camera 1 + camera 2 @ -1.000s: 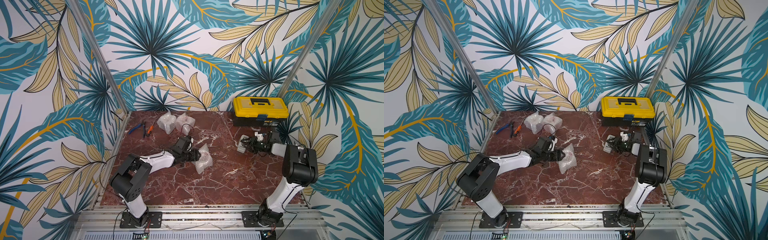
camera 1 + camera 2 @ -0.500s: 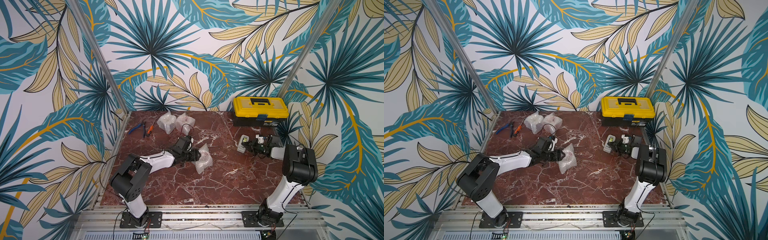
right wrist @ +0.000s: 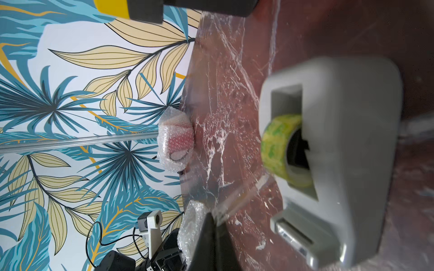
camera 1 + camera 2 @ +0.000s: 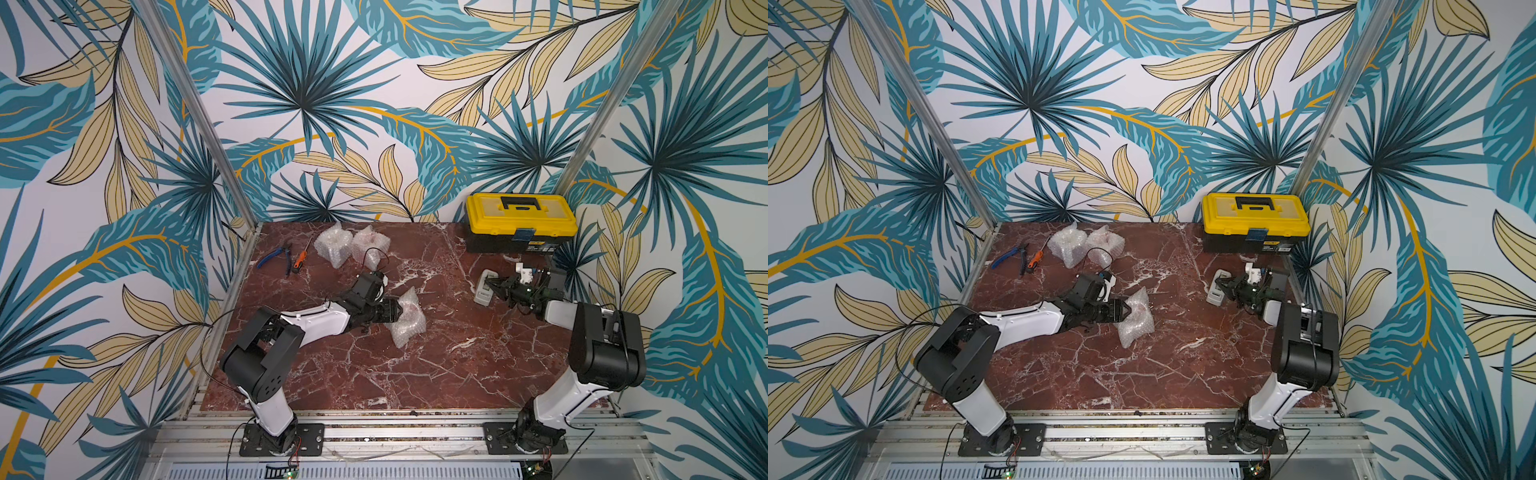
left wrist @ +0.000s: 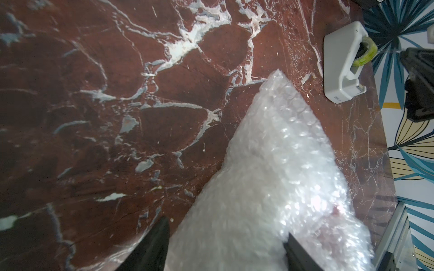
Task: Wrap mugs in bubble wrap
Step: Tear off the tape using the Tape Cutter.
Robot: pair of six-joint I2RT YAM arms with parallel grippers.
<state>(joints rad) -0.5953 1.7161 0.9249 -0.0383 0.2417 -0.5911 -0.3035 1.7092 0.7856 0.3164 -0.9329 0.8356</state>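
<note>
Both top views: marble table (image 4: pixel 374 374) walled on 3 sides; front half bare, open room. Mid-table, left gripper (image 4: pixel 397 312) grasps wrapped mug (image 4: pixel 411 324). At rear wall, 2 bundles (image 4: pixel 332 249), pliers (image 4: pixel 1009 255) beside. Rear right corner: toolbox (image 4: pixel 521 222).

Left wrist: fingers (image 5: pixel 155 246) flank bubble wrap (image 5: pixel 270 176), pressing it; tape dispenser (image 5: pixel 342 65) near table edge.

Right wrist: right gripper (image 3: pixel 215 223) clenched on clear tape strip (image 3: pixel 242 199) stretching to dispenser; wrapped red mug (image 3: pixel 176 143) by wall.
</note>
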